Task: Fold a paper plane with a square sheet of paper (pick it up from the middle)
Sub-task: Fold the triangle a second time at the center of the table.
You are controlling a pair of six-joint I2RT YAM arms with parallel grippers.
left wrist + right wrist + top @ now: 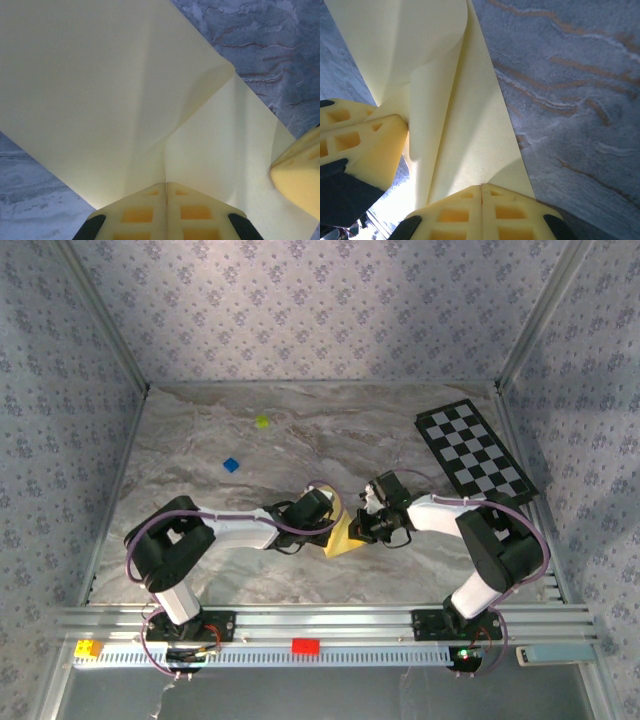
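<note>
The square sheet of paper [343, 540] is pale yellow and partly folded, and it is held between both grippers near the table's front middle. My left gripper [334, 523] is shut on it. In the left wrist view the gripper [166, 184] pinches a crease, and two layers of the sheet [100, 90] spread away from it. My right gripper [362, 528] is shut on the sheet's other side. In the right wrist view that gripper [481, 186] clamps a long flat flap of the sheet [470, 130], with a curled layer beside it. The two grippers sit very close together.
A black-and-white checkered board [475, 452] lies at the back right. A tiny yellow-green block [262, 422] and a blue block [231, 465] sit on the marble table, back left. Red [305, 645] and yellow [88, 648] blocks rest on the front rail. Patterned walls enclose three sides.
</note>
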